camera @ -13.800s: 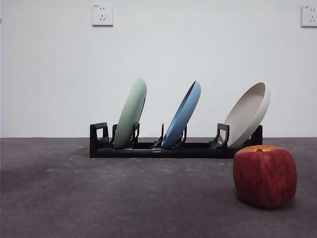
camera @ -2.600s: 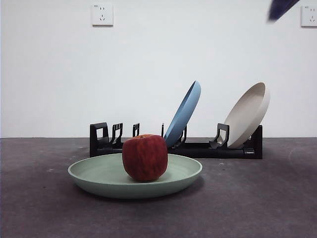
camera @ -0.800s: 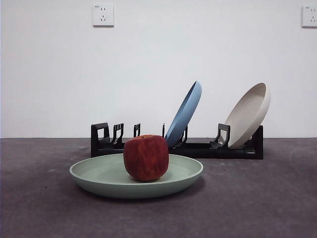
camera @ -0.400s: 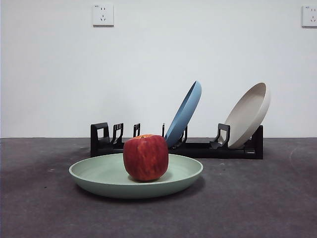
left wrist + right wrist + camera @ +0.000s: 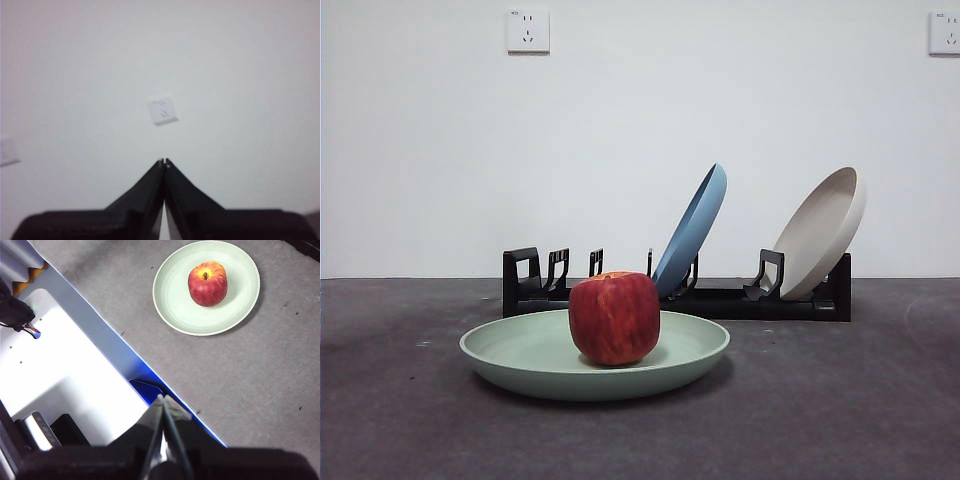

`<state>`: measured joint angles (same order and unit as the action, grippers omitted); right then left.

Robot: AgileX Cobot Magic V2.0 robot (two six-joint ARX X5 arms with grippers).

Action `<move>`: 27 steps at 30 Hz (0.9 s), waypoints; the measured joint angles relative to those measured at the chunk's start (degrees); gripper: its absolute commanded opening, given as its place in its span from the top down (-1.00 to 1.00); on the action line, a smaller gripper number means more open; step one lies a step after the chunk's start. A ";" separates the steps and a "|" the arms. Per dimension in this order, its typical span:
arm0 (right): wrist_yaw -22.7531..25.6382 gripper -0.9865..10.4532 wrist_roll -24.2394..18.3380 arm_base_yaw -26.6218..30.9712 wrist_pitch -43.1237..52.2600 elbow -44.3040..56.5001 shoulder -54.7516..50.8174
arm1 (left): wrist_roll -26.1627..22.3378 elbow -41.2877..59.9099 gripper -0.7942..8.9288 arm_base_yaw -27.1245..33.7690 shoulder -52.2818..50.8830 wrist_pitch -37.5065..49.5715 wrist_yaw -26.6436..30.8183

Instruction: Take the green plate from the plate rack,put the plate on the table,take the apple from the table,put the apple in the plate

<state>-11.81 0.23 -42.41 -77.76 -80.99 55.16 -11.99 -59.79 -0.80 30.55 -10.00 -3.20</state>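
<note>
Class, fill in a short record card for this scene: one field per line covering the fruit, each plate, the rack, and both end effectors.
apple: resting inside the green plate, stem up
green plate: flat on the table, in front of the plate rack
plate rack: holds two tilted plates
blue plate: leaning in the rack's middle
cream plate: leaning at the rack's end
left end effector: shut, holding nothing, faces the wall
right end effector: shut, holding nothing, raised, away from the plate
</note>
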 measured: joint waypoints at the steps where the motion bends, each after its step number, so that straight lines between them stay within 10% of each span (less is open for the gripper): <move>1: 0.00 0.82 0.00 0.00 0.00 0.00 0.00 | 0.00 3.72 0.84 0.85 -1.84 3.02 0.00; 13: 0.02 0.83 0.00 0.00 0.00 0.00 -0.04 | 4.24 40.35 0.84 4.07 -19.67 9.22 0.02; 27: 0.02 0.82 0.00 0.00 0.00 0.00 -0.07 | 5.68 57.27 0.84 4.07 -30.21 9.68 0.02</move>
<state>-11.79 0.23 -42.41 -77.76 -80.99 55.09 -6.31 -2.52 3.27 0.34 -0.32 -3.18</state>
